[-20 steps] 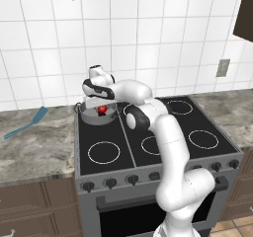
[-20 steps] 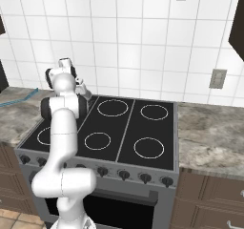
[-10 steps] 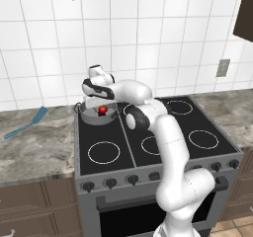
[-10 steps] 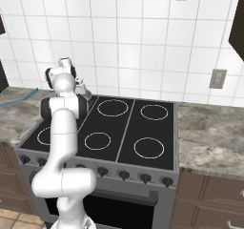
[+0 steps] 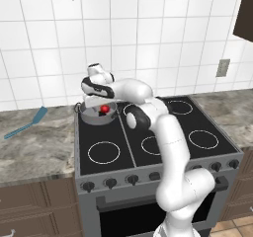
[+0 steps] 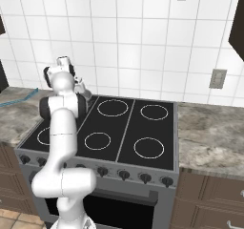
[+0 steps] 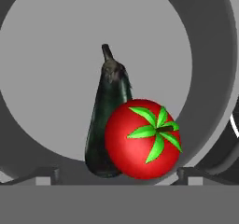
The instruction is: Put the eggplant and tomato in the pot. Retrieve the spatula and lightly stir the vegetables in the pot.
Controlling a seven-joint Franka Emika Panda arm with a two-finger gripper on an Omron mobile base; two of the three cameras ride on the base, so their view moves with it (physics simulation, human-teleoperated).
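Both vegetables in pot [image 5: 99, 115]; spatula [image 5: 25, 123] next.
Claw [image 5: 103, 104] spread wide, holding nothing, above tomato [image 7: 142, 139] touching eggplant [image 7: 106, 115]. Spatula flat on tabletop [image 5: 34, 147], well left, handle toward near-left.

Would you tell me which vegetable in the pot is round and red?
The tomato, round and red; the eggplant beside it is long and dark.

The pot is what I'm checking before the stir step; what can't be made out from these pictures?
- Pot, left base view: the end effector covers much of it; eggplant not discernible there.
- Pot, right base view: behind the arm.
- Pot, hand view: rim cut off by the edges; handles unseen.
- Spatula, left base view: blade slots too small.
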